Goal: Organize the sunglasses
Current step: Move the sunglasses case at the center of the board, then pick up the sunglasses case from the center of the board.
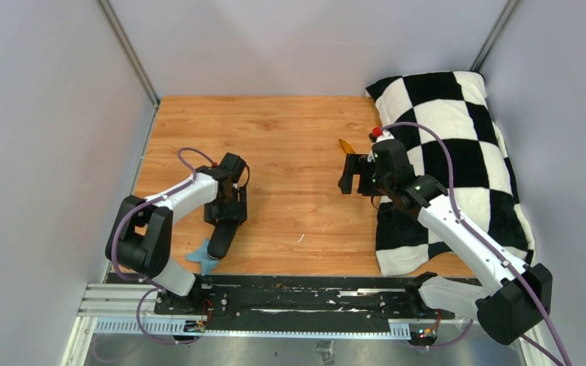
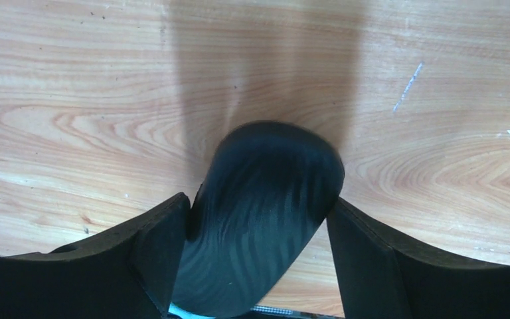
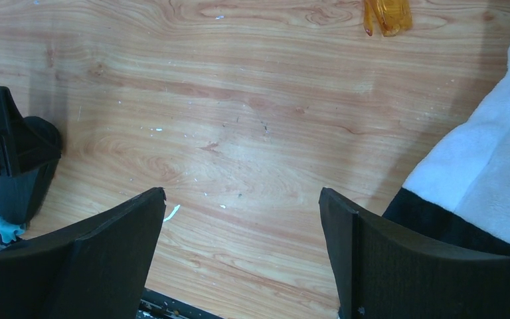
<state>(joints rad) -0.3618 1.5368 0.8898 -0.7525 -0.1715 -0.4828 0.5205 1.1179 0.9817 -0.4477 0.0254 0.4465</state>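
The amber-orange sunglasses [image 1: 346,146] lie on the wooden table [image 1: 290,137] just left of the pillow; they also show at the top edge of the right wrist view [image 3: 386,14]. My right gripper [image 1: 349,177] is open and empty [image 3: 242,196], hovering just on the near side of the sunglasses. My left gripper [image 1: 226,217] is closing on a black oval glasses case [image 2: 259,219], its fingers on both sides. The case [image 1: 220,238] points toward the near edge, and its near end lies over the light-blue cloth [image 1: 202,257].
A black-and-white checkered pillow [image 1: 458,152] fills the right side of the table and shows in the right wrist view [image 3: 485,166]. Grey walls enclose the table on three sides. A black rail [image 1: 305,293] runs along the near edge.
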